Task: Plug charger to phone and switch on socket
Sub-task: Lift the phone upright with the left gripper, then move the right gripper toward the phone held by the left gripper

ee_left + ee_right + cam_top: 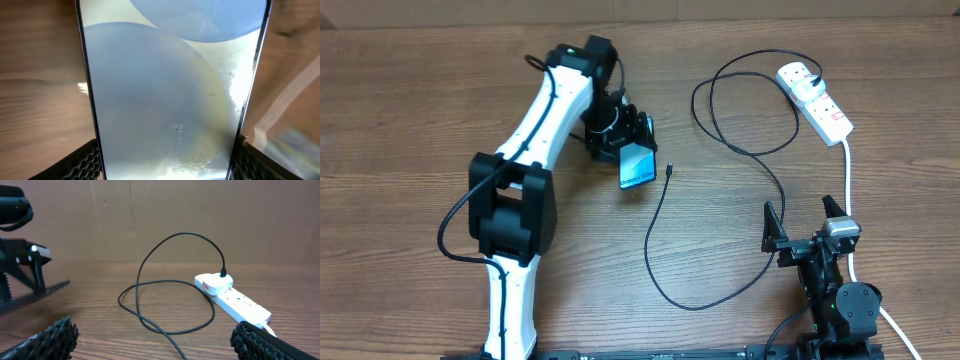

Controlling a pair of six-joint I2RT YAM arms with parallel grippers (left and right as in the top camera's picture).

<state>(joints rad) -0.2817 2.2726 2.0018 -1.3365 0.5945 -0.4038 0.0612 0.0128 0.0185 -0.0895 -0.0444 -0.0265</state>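
Spotter: Edges, and room to move?

Recorder: Surface (410,90) shows broad bare wood along its left side. A brown wall (200,220) rises behind the far edge. Mid-surface, the charger (648,245) loops its thin black cable across the wood between the two claws.

Spotter: Phone?

Recorder: Phone (638,165) sits left of centre, tilted, screen glowing light blue. The left claw (636,140) is clamped on its long edges, and the ribbed fingertips (87,162) are at both sides. Can't tell whether the phone touches the wood. The connector (668,172) lies just beside it, apart.

Spotter: Right side?

Recorder: Right claw (804,214) is near the front edge, jaws spread wide, nothing between them. Socket (825,108) lies far right with the white plug (798,75) seated in it. Its thick lead (847,170) runs past that claw.

Spotter: Count?

Recorder: One phone, one charger, one socket, two claws.
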